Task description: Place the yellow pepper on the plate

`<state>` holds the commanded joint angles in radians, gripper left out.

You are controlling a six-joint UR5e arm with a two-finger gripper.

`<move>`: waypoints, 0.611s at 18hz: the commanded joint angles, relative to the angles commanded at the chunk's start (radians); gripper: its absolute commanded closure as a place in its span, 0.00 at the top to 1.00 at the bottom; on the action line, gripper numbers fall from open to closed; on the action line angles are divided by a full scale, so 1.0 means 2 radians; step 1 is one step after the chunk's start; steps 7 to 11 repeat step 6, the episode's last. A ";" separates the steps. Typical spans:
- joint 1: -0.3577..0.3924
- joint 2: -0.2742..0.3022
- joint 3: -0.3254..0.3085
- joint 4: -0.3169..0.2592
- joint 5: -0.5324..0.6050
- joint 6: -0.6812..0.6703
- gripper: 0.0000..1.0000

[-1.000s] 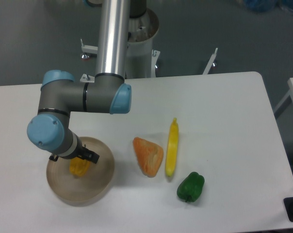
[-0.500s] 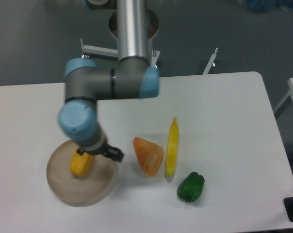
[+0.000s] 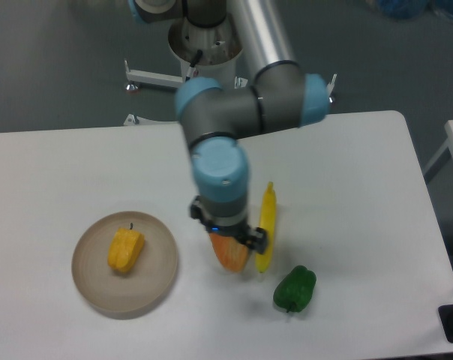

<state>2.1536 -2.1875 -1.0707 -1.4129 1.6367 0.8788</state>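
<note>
The yellow pepper now lies alone on the plate, a little above the plate's middle in this view, with its short dark stem pointing up and away from the camera. Nothing touches it. Half a second ago the arm was directly above the plate and its wrist covered the upper part of the pepper; one second ago it was even more to the left.

The arm has since swung to the right, and the tool now hangs well to the right of the plate, over the orange wedge-shaped piece. The wrist hides the fingers from this view, so I cannot tell if the tool is spread or pressed together. Only the lower part of the orange piece is visible under the tool.

Just to the right of the tool lies the long thin yellow piece, partly covered by the wrist at its lower end. The green pepper sits on the worktop to the lower right of the tool. These three pieces are at the same places as in the earlier pictures.
</note>
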 joint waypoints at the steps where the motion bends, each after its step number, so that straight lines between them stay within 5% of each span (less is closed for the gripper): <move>1: 0.002 -0.001 0.000 0.002 0.000 0.002 0.99; 11: 0.003 -0.004 -0.008 0.016 0.018 0.004 0.99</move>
